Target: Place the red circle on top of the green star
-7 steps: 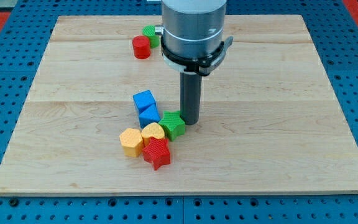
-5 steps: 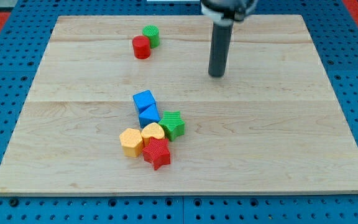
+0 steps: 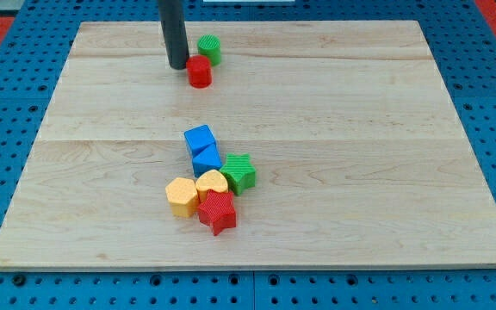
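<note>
nearest the view's bottom sat a tight cluster: a red star (image 3: 218,212), an orange block (image 3: 181,195) and a yellow heart (image 3: 212,182) touching one another, with the green star (image 3: 238,171) just to their right and two blue blocks (image 3: 201,148) stacked toward the view's top from there. the wooden board (image 3: 360,155) lay bare beyond them. well apart, near the view's top, the red circle (image 3: 199,71) stood with a green cylinder (image 3: 209,48) just behind it. my tip (image 3: 177,65) rested against the red circle's left side, touching or nearly so. i have no jaws to open or close, only the rod.

the risk, as i judged it, was in the angle: pushing from the left would send the circle toward the view's right, not down to the green star. it could also roll off my tip, or run into the blue blocks and scatter the cluster, shifting the star.
</note>
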### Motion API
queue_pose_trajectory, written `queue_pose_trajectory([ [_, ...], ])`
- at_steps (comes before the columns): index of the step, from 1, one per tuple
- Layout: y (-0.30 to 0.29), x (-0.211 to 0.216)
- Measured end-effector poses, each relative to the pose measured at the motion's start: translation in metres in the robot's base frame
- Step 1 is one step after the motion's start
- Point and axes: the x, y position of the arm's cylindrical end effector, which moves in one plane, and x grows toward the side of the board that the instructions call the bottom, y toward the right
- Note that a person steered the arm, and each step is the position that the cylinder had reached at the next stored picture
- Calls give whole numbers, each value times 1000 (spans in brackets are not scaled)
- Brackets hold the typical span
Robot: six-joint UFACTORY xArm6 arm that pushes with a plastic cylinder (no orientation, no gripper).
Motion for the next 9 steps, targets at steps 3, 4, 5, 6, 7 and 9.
queue_pose_trajectory([
  [3, 12, -8],
  [4, 69, 4],
  [5, 83, 30],
  [6, 108, 33],
  [7, 120, 26],
  [9, 115, 112],
])
